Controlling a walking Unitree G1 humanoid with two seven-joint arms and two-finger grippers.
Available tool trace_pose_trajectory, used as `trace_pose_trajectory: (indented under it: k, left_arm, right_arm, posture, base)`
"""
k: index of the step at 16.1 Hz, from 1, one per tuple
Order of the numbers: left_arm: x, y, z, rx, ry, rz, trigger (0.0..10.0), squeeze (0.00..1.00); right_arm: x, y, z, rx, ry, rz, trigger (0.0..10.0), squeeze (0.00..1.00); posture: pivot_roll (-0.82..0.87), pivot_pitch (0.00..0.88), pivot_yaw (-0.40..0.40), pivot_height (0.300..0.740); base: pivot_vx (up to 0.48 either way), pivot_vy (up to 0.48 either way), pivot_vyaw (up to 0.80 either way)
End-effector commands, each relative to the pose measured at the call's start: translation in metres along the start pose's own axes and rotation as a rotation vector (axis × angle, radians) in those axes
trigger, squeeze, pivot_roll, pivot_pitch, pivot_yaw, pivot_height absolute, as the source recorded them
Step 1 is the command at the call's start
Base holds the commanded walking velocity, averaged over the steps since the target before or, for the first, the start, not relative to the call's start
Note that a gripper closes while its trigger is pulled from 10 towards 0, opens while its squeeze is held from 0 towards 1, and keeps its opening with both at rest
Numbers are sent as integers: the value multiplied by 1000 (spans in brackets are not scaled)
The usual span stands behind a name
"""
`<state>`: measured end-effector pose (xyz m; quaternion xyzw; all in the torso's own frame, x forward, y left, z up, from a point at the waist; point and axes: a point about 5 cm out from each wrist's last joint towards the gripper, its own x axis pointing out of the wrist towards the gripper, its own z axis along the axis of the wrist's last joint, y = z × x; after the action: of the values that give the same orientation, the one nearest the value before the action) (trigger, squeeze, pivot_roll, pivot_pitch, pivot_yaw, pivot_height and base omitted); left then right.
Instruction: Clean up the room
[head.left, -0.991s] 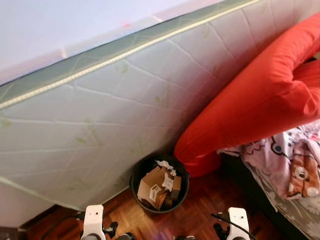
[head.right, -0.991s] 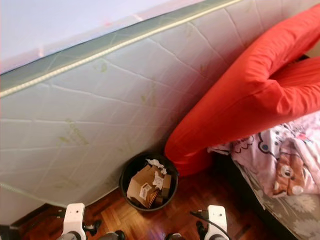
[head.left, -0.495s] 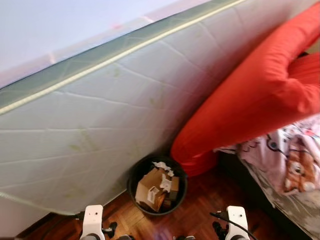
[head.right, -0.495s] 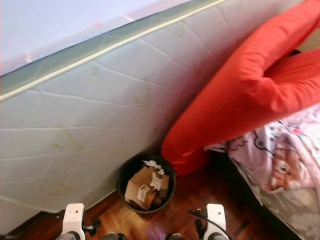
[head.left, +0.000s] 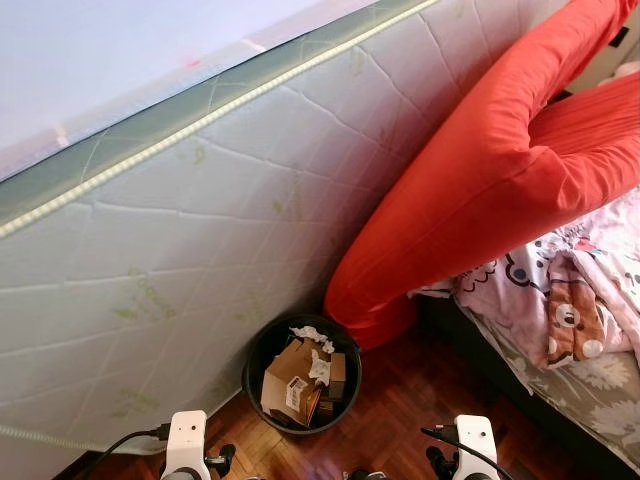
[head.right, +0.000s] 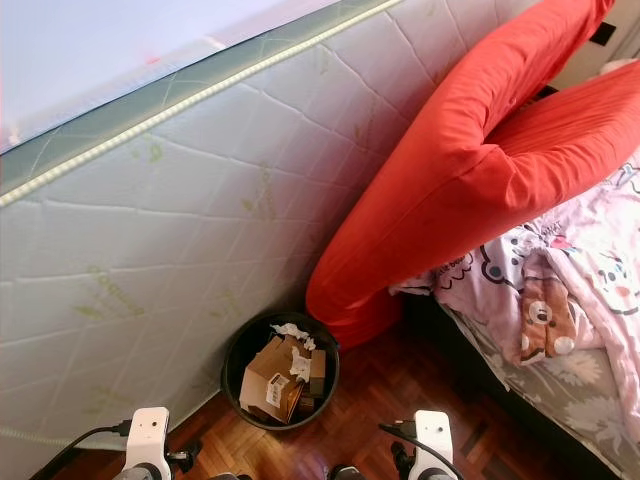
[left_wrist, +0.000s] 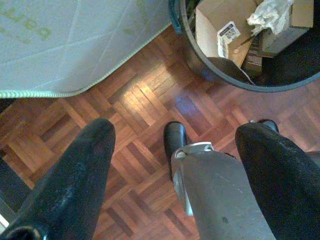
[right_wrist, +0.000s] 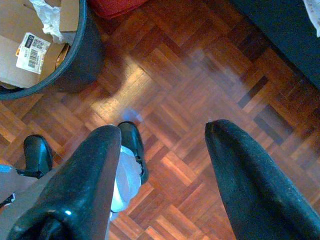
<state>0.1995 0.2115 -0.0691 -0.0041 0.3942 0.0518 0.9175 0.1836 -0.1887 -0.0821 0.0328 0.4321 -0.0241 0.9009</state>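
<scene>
A round black waste bin (head.left: 302, 374) stands on the parquet floor at the foot of a leaning mattress. It holds brown cardboard boxes (head.left: 290, 381) and crumpled white paper (head.left: 308, 335). Both arms hang low at my sides. My left gripper (left_wrist: 175, 165) is open with nothing between its fingers, above the floor beside the bin (left_wrist: 235, 75). My right gripper (right_wrist: 165, 150) is open too and holds nothing, over bare parquet, with the bin (right_wrist: 75, 55) off to one side.
A white quilted mattress (head.left: 200, 230) leans against the wall on the left. A big red cushion (head.left: 480, 190) rests against it and on the bed (head.left: 590, 390) to the right, which carries a pink patterned blanket (head.left: 570, 300). Parquet floor (head.left: 400, 420) lies between.
The whole picture has shifted, so the camera has turned to the right: more of the bed and blanket shows, and the bin sits a little further left. The things themselves have not moved.
</scene>
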Motion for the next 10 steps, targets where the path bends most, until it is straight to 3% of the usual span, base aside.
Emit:
trace_pose_trajectory:
  k: [1, 2, 8, 10]
  left_arm:
    - [-3, 2, -11, 9, 37, 4, 10000, 0]
    - [-3, 2, -11, 4, 36, 5, 10000, 0]
    - [-3, 2, -11, -18, 33, 12, 10000, 0]
    - [-3, 2, -11, -21, 31, 13, 10000, 0]
  right_arm:
    - [-2, -1, -10, 2, 37, -2, 10000, 0]
    - [-2, -1, -10, 2, 38, -2, 10000, 0]
    - [-2, -1, -9, 0, 38, -1, 10000, 0]
    - [-2, -1, -9, -1, 35, -1, 10000, 0]
  posture:
    - [9, 198, -6, 740]
    - [10, 198, -7, 740]
    - [11, 203, -8, 740]
    - [12, 203, -8, 740]
  base:
    - [0, -480, -725]
    - [0, -480, -725]
    - [0, 0, -722]
    - [0, 0, -216]
